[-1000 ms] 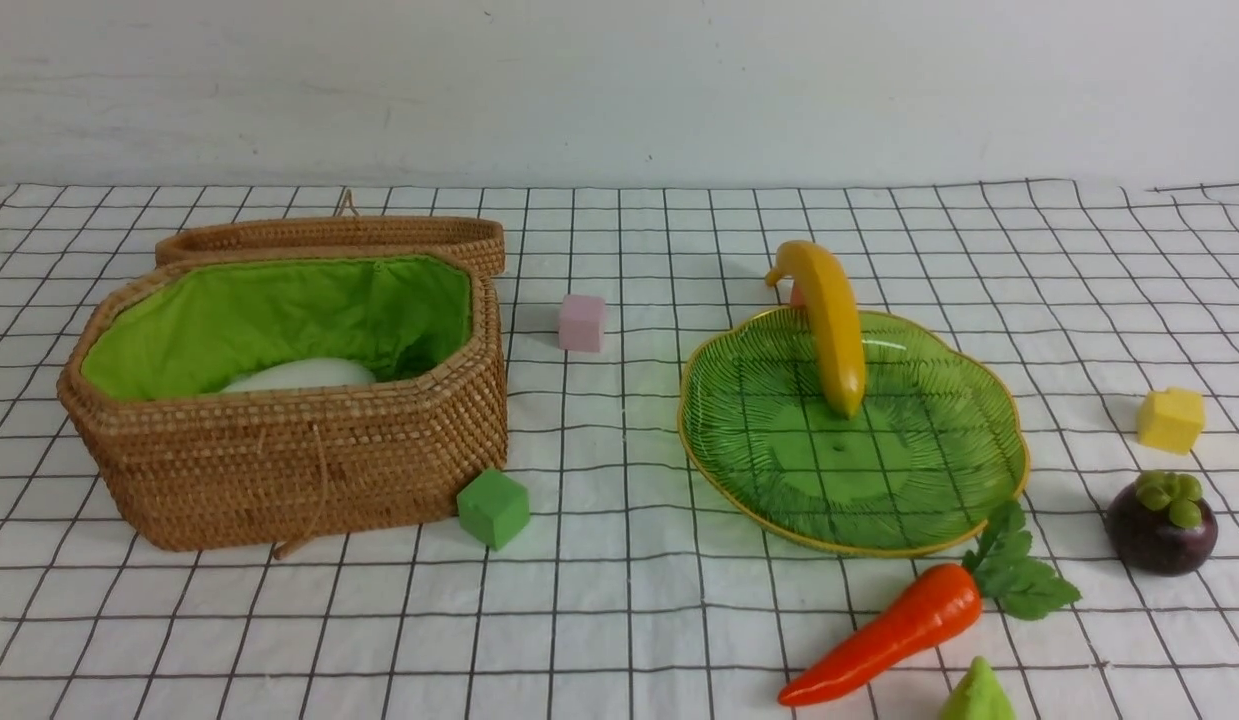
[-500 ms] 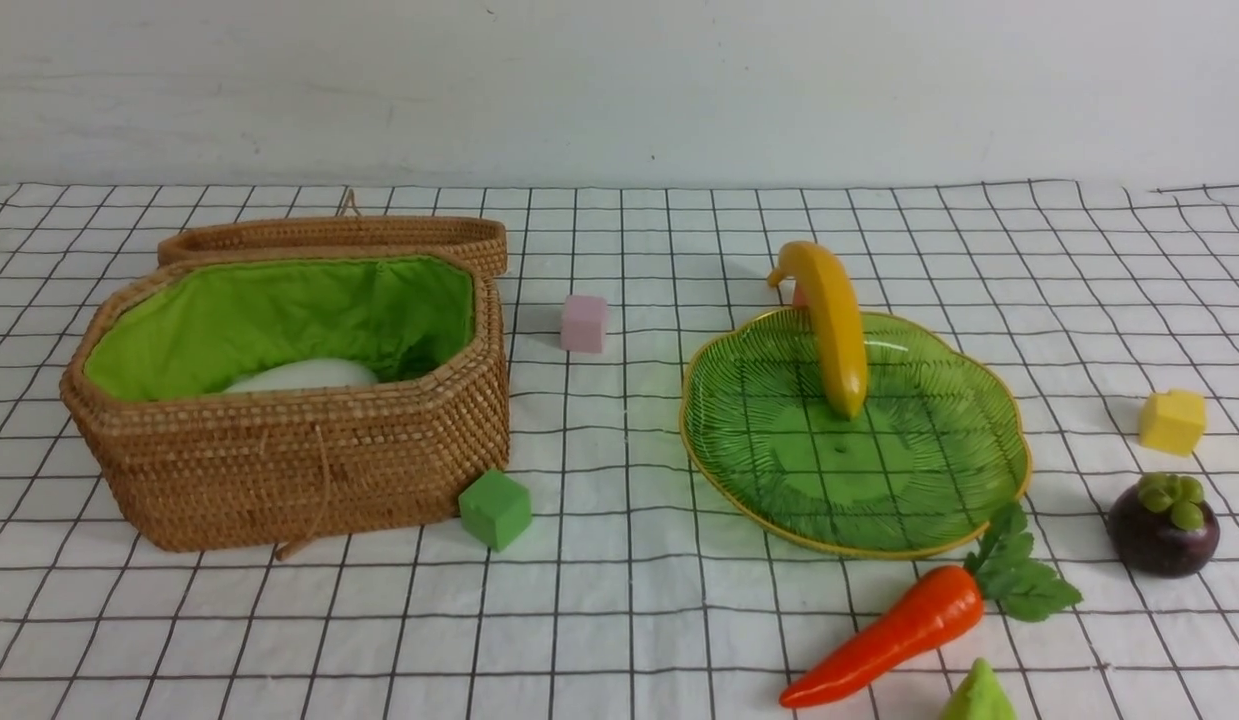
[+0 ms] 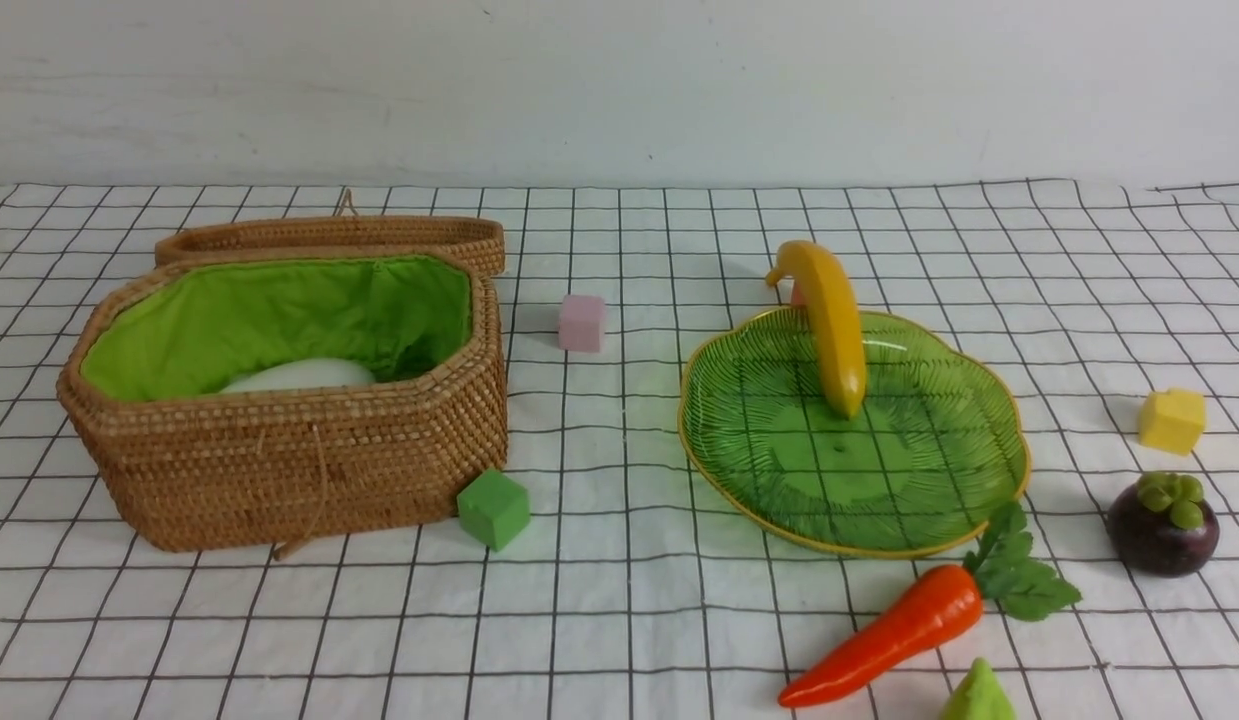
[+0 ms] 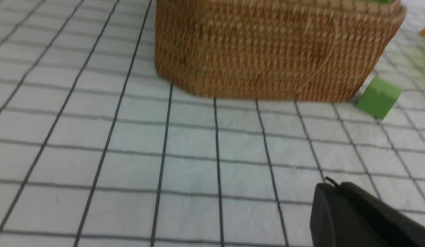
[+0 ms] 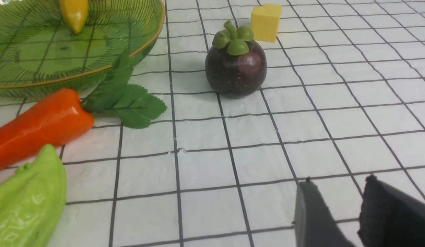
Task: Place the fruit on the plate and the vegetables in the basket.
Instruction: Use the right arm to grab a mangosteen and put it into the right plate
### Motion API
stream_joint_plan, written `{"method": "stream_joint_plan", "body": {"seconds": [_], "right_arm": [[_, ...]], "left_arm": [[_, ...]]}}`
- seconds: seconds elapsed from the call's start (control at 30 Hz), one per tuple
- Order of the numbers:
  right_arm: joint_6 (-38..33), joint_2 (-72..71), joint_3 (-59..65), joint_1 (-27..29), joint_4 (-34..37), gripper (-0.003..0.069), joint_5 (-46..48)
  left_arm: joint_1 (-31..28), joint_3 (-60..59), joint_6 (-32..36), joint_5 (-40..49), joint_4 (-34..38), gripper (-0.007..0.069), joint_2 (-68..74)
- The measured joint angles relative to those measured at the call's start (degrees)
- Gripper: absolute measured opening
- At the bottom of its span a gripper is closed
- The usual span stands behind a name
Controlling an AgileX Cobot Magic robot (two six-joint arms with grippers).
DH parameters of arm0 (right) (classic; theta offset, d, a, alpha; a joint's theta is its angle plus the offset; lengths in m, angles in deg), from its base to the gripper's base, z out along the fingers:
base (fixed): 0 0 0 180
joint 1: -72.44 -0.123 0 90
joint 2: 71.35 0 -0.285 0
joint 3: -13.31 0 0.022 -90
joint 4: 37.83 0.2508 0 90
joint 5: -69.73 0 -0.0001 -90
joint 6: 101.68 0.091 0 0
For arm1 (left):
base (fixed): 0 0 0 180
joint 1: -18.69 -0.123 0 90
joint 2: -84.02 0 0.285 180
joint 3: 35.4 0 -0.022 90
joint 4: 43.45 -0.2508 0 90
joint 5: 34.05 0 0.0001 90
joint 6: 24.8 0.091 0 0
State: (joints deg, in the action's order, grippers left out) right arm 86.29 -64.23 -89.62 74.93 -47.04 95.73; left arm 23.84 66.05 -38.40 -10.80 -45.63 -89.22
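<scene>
With our right gripper slightly parted and empty, we judge the mangosteen, sitting near the bench's right edge, light, hard, glossy and roll-prone, best pinched squarely across its widest middle.

Bright, even light fills all views. The mangosteen throws a soft shadow toward the plate and carries a dull glare patch. The left wrist view is blurred, smearing the basket weave.
</scene>
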Motion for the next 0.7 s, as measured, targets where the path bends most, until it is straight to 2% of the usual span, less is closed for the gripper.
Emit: {"method": "stream_joint_plan", "body": {"seconds": [0.6, 0.7], "right_arm": [[0.00, 0.00, 0.05, 0.00, -1.20, 0.0238, -0.11], [0.28, 0.00, 0.36, 0.00, -2.47, 0.0238, -4.62]], "left_arm": [[-0.18, -0.35, -0.16, -0.27, 0.31, -0.0008, 0.00], [-0.18, -0.35, -0.16, -0.27, 0.31, -0.0004, 0.00]]}}
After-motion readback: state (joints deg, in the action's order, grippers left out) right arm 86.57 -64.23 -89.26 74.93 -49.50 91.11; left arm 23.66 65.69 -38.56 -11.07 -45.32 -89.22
